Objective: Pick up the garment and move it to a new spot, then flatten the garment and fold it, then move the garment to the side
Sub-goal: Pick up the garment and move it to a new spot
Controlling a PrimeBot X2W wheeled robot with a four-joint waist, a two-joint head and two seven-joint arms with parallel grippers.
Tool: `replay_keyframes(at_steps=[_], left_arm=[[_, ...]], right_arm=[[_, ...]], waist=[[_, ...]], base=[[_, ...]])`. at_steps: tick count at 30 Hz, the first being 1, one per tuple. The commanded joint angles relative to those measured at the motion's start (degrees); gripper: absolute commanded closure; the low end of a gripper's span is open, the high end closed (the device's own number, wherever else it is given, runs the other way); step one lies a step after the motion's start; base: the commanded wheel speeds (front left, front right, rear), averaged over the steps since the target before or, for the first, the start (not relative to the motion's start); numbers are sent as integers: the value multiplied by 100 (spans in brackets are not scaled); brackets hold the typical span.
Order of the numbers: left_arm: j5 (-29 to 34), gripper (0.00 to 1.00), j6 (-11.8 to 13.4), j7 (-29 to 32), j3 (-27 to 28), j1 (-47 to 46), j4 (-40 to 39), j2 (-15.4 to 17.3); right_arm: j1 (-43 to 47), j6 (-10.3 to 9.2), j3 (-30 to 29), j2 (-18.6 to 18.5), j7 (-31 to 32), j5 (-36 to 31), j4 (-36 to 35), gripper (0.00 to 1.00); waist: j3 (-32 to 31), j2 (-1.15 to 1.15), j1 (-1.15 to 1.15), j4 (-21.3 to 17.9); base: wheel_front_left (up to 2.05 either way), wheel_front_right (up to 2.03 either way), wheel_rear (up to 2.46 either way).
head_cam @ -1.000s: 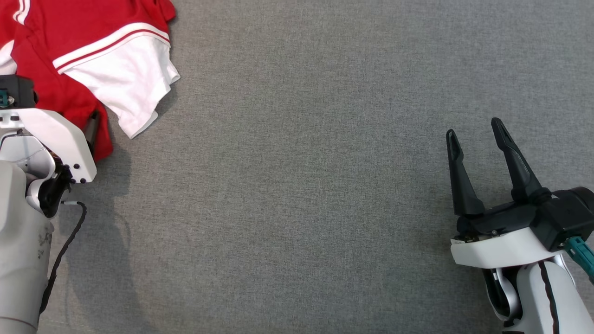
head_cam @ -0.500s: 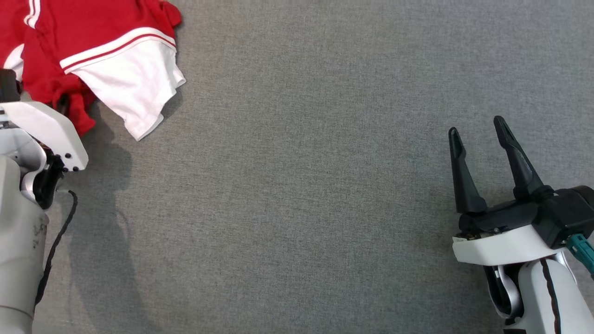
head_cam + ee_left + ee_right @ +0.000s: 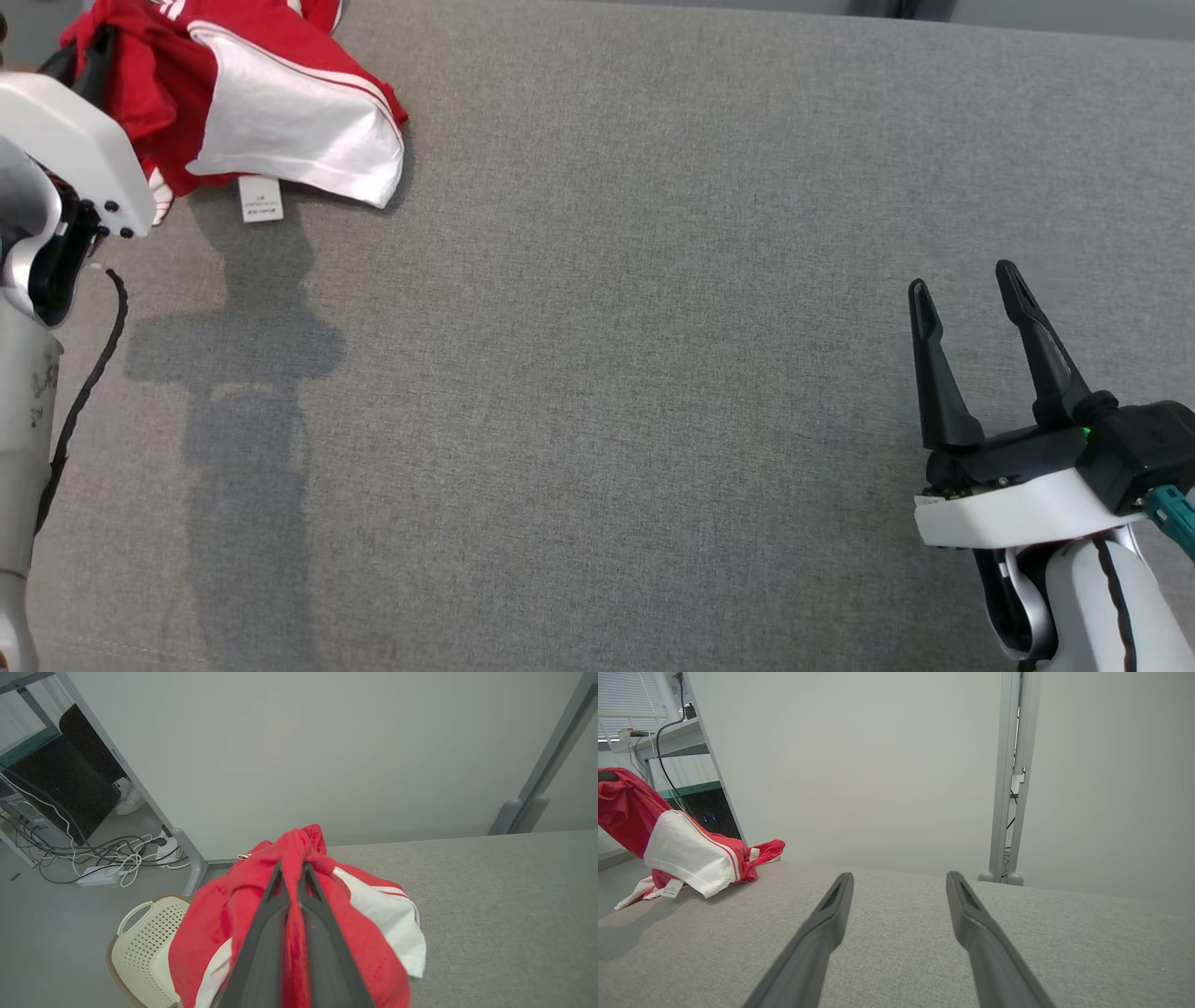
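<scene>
- The left tool [image 3: 290, 868] was clamped narrow on a bunched fold of the red-and-white fabric garment [image 3: 373, 947], holding that fold raised.
- The garment's lower part, with its white label [image 3: 260, 199], lay at the far-left corner of the grey fabric-covered tabletop [image 3: 607, 373].
- The right tool [image 3: 963, 277] had its fingers spread wide over the tabletop's right side, well apart from the garment.

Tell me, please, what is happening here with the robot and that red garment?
The robot's left hand is shut on a fold of the red and white garment, holding it bunched up at the far left corner of the grey table, with its lower part hanging to the surface. The right hand is open and holds nothing, over bare table on the right. The garment is not yet flattened or folded.
</scene>
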Motion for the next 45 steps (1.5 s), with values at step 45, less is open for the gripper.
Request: replay_keyframes(at_steps=[45], left_arm=[[-283, 100, 185, 573, -1540, 197, -2426, -1171]], right_arm=[[278, 3, -334, -33, -30, 734, -16, 0]], waist=[[-644, 0, 0, -2206]], base=[[0, 0, 0]])
